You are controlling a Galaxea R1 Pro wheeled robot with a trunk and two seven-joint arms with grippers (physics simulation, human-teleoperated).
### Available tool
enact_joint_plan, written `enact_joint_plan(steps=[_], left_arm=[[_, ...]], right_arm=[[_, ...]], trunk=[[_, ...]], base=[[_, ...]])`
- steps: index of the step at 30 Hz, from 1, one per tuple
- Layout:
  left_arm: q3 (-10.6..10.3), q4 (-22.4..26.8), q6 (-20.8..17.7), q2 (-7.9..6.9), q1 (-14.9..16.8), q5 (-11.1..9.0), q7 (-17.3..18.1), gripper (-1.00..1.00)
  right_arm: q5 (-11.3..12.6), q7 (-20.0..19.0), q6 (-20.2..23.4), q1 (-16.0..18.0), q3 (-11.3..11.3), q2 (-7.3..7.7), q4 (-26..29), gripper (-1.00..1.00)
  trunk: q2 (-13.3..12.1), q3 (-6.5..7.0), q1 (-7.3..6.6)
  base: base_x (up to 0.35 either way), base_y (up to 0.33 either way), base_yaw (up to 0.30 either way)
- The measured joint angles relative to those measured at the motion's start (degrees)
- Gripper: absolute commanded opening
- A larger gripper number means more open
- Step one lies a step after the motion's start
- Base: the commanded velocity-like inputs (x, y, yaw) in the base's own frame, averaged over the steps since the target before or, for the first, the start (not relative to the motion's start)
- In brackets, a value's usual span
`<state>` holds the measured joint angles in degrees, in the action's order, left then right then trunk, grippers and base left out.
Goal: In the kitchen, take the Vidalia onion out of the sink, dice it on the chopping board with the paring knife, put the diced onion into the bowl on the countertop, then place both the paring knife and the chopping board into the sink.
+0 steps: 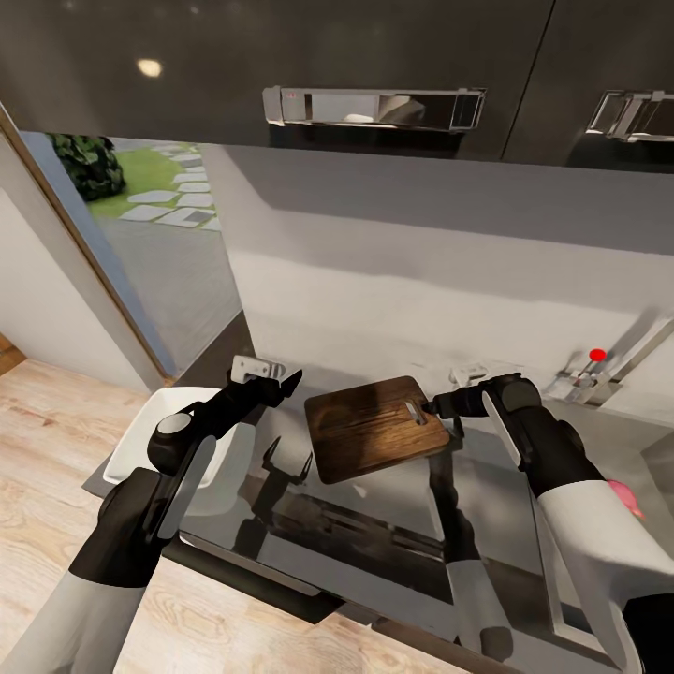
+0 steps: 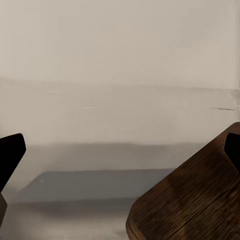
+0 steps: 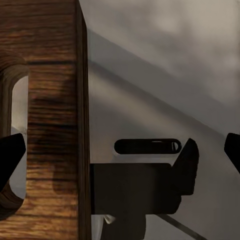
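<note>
Right wrist view: the right gripper (image 3: 120, 150) shows its two dark fingers (image 3: 11, 152) spread wide, one beside the slot handle hole of the chopping board (image 3: 52, 100), the other well clear over grey surface. The board's handle end lies between them; whether the gripper is holding the board I cannot tell.

In the head view the right gripper (image 1: 432, 408) sits at the board's handle end. The chopping board (image 1: 374, 428) appears raised and tilted above the worktop (image 1: 487, 487), its shadow below; what supports it I cannot tell.

The left gripper (image 1: 285, 381) hovers just beside the board's opposite corner, fingers parted and empty, likely placed to steady it.

The bowl (image 1: 140, 440) rests on the worktop under the left arm. A pinkish lump (image 1: 629, 496), probably the Vidalia onion, shows past the right forearm, below the tap (image 1: 599, 370).
</note>
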<state>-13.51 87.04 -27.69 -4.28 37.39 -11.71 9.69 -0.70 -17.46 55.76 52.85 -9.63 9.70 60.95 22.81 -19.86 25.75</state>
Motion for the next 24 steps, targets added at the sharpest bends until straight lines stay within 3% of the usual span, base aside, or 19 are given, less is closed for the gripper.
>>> enact_joint_plan(steps=[24], left_arm=[[0.0, 0.0, 0.0, 0.00, 0.0, 0.0, 0.0, 1.00]], right_arm=[[0.0, 0.0, 0.0, 0.0, 0.0, 0.00, 0.0, 1.00]], trunk=[[0.0, -0.43, 0.00]], base=[[0.000, 0.000, 0.051]])
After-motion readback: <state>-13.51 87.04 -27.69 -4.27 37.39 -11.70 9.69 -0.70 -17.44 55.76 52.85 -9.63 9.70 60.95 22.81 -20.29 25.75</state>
